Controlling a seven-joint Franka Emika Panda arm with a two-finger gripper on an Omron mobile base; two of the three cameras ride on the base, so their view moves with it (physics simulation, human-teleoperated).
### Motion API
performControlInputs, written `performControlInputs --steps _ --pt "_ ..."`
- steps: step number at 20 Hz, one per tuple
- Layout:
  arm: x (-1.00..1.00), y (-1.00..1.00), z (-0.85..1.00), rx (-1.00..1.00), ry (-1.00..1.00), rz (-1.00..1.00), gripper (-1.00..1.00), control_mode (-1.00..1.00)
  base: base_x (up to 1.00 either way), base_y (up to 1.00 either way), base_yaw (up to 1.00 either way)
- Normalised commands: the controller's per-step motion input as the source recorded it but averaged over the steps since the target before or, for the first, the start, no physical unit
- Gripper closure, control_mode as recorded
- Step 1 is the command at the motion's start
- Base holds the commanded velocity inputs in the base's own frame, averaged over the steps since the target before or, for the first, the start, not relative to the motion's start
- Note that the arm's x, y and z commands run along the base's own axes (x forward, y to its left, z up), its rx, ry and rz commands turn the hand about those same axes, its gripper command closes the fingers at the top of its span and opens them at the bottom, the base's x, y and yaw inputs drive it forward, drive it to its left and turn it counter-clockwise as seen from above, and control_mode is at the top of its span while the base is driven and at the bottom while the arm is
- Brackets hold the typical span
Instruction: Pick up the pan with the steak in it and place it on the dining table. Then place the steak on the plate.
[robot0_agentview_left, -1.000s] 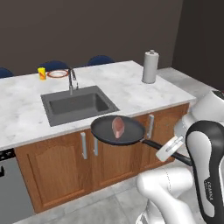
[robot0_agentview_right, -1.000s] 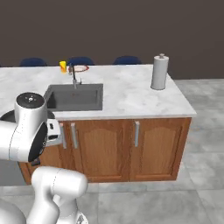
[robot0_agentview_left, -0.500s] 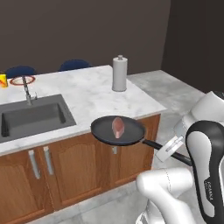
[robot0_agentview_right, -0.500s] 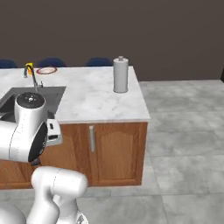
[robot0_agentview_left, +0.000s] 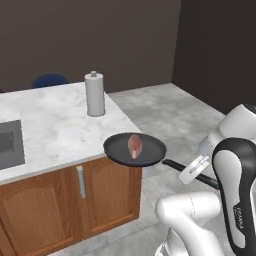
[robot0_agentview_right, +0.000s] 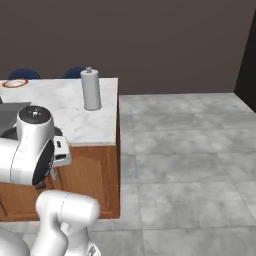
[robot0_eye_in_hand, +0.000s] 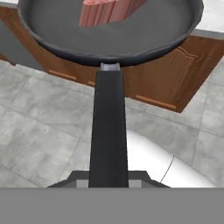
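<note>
A black pan (robot0_agentview_left: 135, 150) hangs level in the air just in front of the near corner of the dining table (robot0_agentview_left: 45, 125), the marble-topped island. The pinkish-red steak (robot0_agentview_left: 134, 145) lies in the pan's middle. My gripper (robot0_agentview_left: 194, 170) is shut on the far end of the long handle (robot0_agentview_left: 175, 165), to the pan's right. The hand view looks along the handle (robot0_eye_in_hand: 108, 127) from the gripper (robot0_eye_in_hand: 109, 178) to the pan (robot0_eye_in_hand: 109, 39) and the steak (robot0_eye_in_hand: 111, 11). The red-rimmed plate (robot0_agentview_right: 14, 83) rests on the far left of the table (robot0_agentview_right: 95, 122).
A paper towel roll (robot0_agentview_left: 95, 93) stands upright near the table's right end, also in the right base view (robot0_agentview_right: 90, 89). The dark sink (robot0_agentview_left: 10, 145) is at the left edge. Blue chairs (robot0_agentview_right: 75, 72) stand behind the table. Wooden cabinet fronts (robot0_agentview_left: 110, 200) face me; grey tiled floor (robot0_agentview_right: 190, 150) spreads to the right.
The whole scene has slid left in both base views, so the base has moved right along the table. The pan with the steak stays in my grip, in the same place relative to the arm.
</note>
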Motion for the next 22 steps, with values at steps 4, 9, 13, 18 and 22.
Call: performControlInputs --steps 4,9,13,18,22 --pt "0.0 0.0 0.0 0.0 0.0 0.0 1.0 1.0 0.61 -1.0 0.0" --pt "0.0 0.0 0.0 0.0 0.0 0.0 1.0 1.0 0.61 -1.0 0.0" --pt "0.0 0.0 0.0 0.0 0.0 0.0 1.0 1.0 0.61 -1.0 0.0" --pt "0.0 0.0 0.0 0.0 0.0 0.0 1.0 1.0 0.61 -1.0 0.0" --pt "0.0 0.0 0.0 0.0 0.0 0.0 1.0 1.0 0.61 -1.0 0.0"
